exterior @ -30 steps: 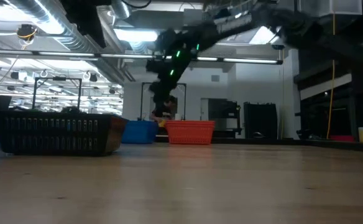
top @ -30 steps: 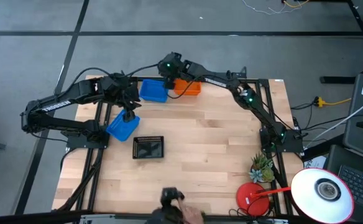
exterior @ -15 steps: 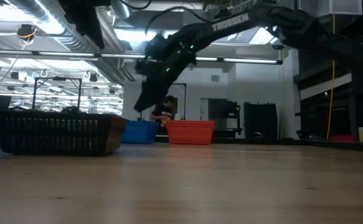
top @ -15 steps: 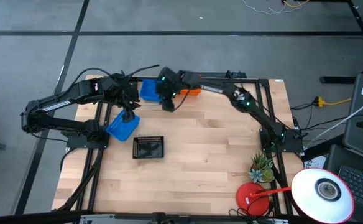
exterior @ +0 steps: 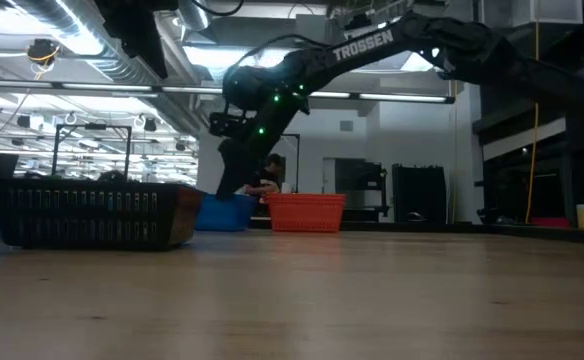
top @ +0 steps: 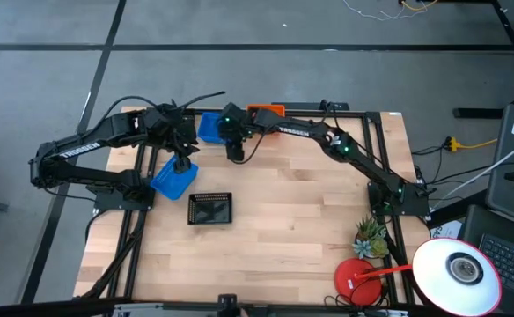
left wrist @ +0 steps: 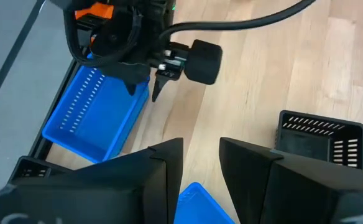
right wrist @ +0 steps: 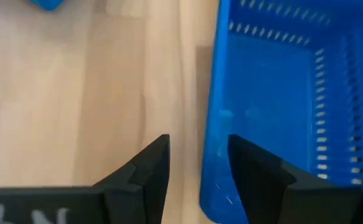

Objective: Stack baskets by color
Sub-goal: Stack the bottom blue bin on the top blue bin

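the bright blue slotted plastic basket (top: 211, 128) at the upper middle of the high view looks light, stiff and a little slick (best pinched over one thin wall). it sits shallow and rectangular on the wooden counter (top: 283, 220). the right gripper (right wrist: 197, 163) hangs beside its rim, fingers apart and empty; the left gripper (left wrist: 200, 163) waits apart too.

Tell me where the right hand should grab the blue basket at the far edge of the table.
Grip the long slotted wall of the blue basket on its side toward the table's middle, coming straight down. The basket sits upright and open, its thin rim exposed, and the right hand, open, already hangs over that wall, one finger outside it. Probably only a small shift is needed to straddle it.
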Robot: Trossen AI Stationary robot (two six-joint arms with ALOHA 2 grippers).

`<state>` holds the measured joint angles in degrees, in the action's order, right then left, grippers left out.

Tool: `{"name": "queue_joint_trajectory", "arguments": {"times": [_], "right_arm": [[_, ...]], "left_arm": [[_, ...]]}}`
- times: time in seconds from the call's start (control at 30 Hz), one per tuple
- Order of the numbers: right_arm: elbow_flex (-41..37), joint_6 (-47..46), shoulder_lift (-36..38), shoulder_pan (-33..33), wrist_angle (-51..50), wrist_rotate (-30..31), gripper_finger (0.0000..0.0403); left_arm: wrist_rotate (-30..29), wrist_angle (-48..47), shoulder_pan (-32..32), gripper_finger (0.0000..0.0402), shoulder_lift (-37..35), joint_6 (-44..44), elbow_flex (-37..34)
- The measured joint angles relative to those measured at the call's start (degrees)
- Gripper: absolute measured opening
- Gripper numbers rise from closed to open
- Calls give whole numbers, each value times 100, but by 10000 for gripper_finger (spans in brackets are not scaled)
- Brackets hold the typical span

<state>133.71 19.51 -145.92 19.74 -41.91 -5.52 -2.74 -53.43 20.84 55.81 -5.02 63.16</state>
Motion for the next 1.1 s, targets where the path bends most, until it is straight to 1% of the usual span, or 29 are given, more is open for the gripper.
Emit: {"name": "queue_joint_trajectory", "arguments": {"times": [0.2, 0.43, 0.6, 0.8, 1.0, 1.1], "right_arm": [[-2, 4, -72, 82, 290, 439, 163], [-2, 4, -77, 182, 376, 447, 163], [-2, -46, -77, 267, 398, 652, 163], [-2, -156, -77, 264, 658, 612, 163], [-2, -542, -77, 263, 910, 601, 163], [-2, -558, -77, 260, 947, 371, 163]], "left_arm": [[0, 0, 1, 96, 0, 0, 0], [0, 0, 0, 96, 0, -2, 0], [0, 0, 0, 96, 0, 2, 0], [0, 0, 0, 96, 0, 4, 0], [0, 4, 2, 96, 0, 42, 0], [0, 4, 1, 96, 0, 87, 0]]}}
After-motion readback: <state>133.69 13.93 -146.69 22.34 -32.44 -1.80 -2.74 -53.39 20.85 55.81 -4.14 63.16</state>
